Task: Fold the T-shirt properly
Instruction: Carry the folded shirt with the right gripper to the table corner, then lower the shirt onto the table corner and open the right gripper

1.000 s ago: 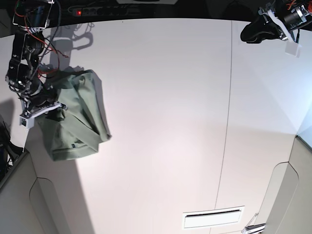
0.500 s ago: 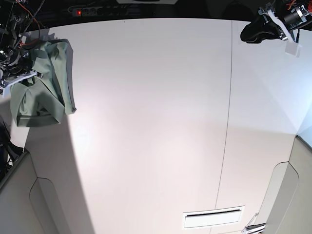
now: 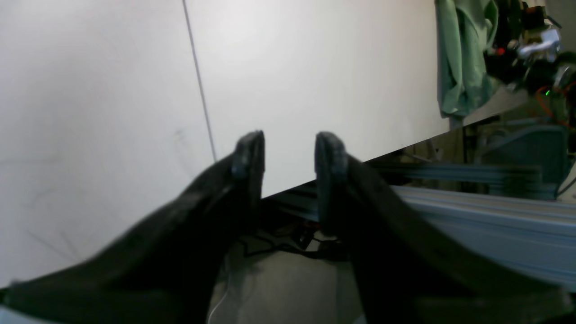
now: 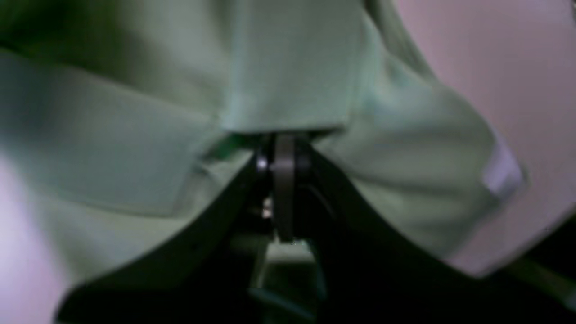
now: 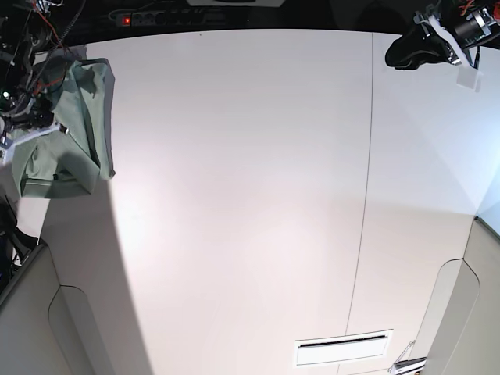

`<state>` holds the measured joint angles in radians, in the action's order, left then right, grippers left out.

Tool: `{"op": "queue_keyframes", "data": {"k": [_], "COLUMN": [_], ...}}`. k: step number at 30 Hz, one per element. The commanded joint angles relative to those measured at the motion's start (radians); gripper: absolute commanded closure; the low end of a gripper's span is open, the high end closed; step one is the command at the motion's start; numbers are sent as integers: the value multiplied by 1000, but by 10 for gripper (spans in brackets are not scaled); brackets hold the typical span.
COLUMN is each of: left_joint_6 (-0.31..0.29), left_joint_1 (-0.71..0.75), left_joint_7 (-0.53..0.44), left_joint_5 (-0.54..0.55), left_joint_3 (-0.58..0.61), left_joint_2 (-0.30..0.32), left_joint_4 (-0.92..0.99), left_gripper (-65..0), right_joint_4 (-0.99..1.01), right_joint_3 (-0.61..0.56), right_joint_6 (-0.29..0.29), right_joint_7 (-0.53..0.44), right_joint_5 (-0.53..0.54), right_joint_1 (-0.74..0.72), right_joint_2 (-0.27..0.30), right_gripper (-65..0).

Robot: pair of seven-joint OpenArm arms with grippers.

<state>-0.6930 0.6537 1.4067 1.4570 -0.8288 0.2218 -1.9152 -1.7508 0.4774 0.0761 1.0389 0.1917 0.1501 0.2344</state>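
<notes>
White table (image 5: 250, 195); bunched T-shirt (image 5: 70, 133) at far corner.

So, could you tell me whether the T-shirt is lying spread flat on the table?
No, the T-shirt lies bunched under the right gripper.

One T-shirt (image 5: 66, 129) is lying bunched at the far corner of one white bench (image 5: 250, 195). Two robot arms are showing, one at each far corner, each carrying one gripper: the right gripper (image 4: 283, 148) and the left gripper (image 3: 288, 153), two black fingers (image 3: 247, 155) apiece. One seam line is crossing the bench top.
</notes>
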Motion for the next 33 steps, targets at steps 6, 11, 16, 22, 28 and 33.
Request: {"op": "queue_keyframes", "data": {"k": [6, 11, 16, 22, 28, 33], "left_joint_6": [-5, -5, -5, -5, -5, -5], "left_joint_1": [8, 8, 8, 10, 88, 233], "left_joint_7": [-10, -10, -10, -10, -10, -10], "left_joint_5": [26, 26, 26, 16, -71, -116], "left_joint_3": [-7, -9, -87, -296, -391, -373], "left_joint_2": [11, 11, 12, 14, 14, 14], "left_joint_4": [-16, -19, -40, -41, -40, -40], "left_gripper": [-226, -226, -225, -204, -204, -195], "right_joint_4": [-209, -368, -506, -605, -605, -605], "right_joint_3": [3, 3, 3, 3, 3, 3], "right_joint_6": [-6, -67, -85, -163, -304, -398], "right_joint_7": [-25, -11, -9, 19, 130, 203], "right_joint_5": [2, 3, 11, 57, 119, 280], "right_joint_1": [-47, -38, 61, 236, 387, 562], "right_joint_2": [15, 15, 15, 27, 108, 168], "right_gripper": [0, 0, 0, 0, 0, 0]}}
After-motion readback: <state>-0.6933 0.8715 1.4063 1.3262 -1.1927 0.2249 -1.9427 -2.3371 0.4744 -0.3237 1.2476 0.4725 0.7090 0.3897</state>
